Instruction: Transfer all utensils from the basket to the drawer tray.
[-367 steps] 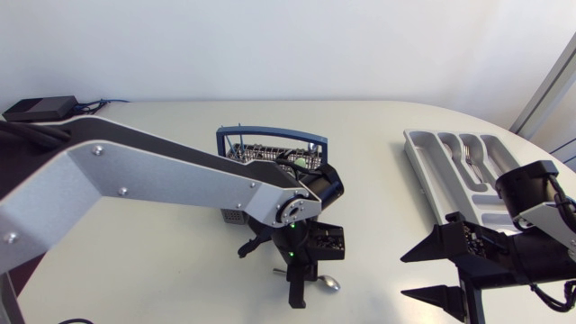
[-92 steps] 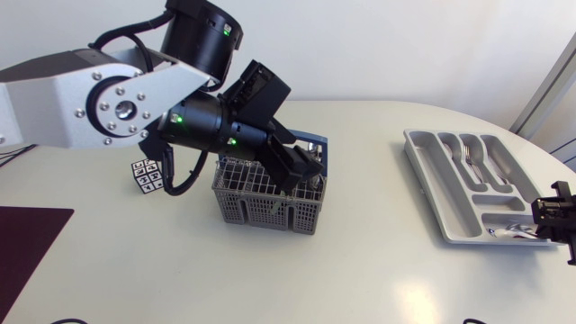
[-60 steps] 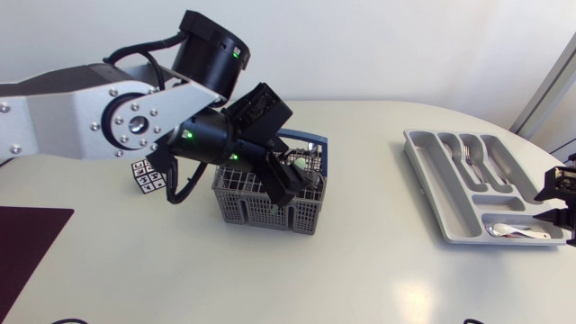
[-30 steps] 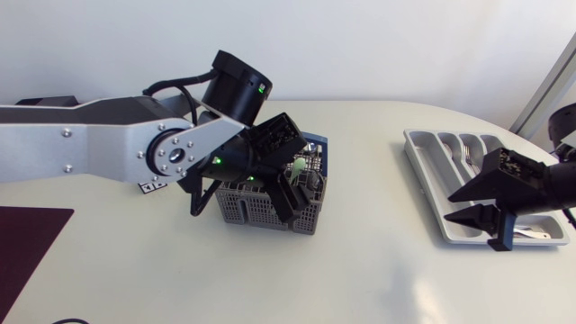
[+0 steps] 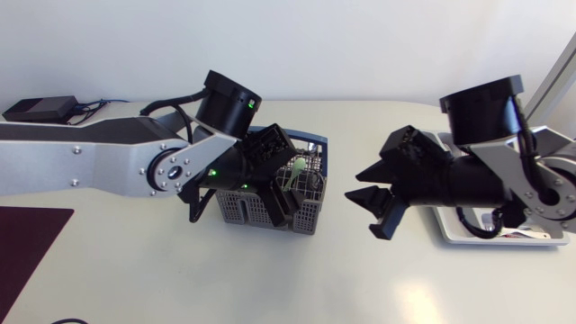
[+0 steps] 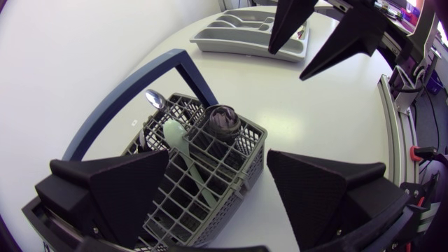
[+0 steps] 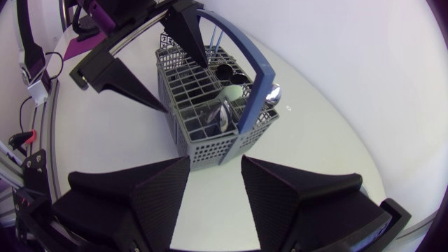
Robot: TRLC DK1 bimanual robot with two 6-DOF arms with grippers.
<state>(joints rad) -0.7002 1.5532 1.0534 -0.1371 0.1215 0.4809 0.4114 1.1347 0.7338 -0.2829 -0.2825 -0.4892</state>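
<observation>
The grey wire basket (image 5: pixel 297 214) with a blue handle (image 5: pixel 317 144) stands mid-table. In it are a pale green utensil (image 6: pixel 183 150), a metal spoon (image 6: pixel 155 100) and a dark utensil (image 6: pixel 222 122). My left gripper (image 5: pixel 277 184) hangs open just above the basket (image 6: pixel 210 182), one finger (image 6: pixel 112 189) on each side and touching nothing. My right gripper (image 5: pixel 376 202) is open and empty, a short way right of the basket and pointing at it (image 7: pixel 210 119). The grey drawer tray (image 5: pixel 454 236) lies at the far right, mostly hidden behind my right arm; it shows more fully in the left wrist view (image 6: pixel 252 31).
A dark mat (image 5: pixel 22 243) lies at the table's front left corner. A black box (image 5: pixel 40 108) with a cable sits at the back left. Bare tabletop stretches in front of the basket and between basket and tray.
My right arm has swung from the tray at the far right to the middle, its open gripper now facing the basket. My left gripper has risen over the basket.
</observation>
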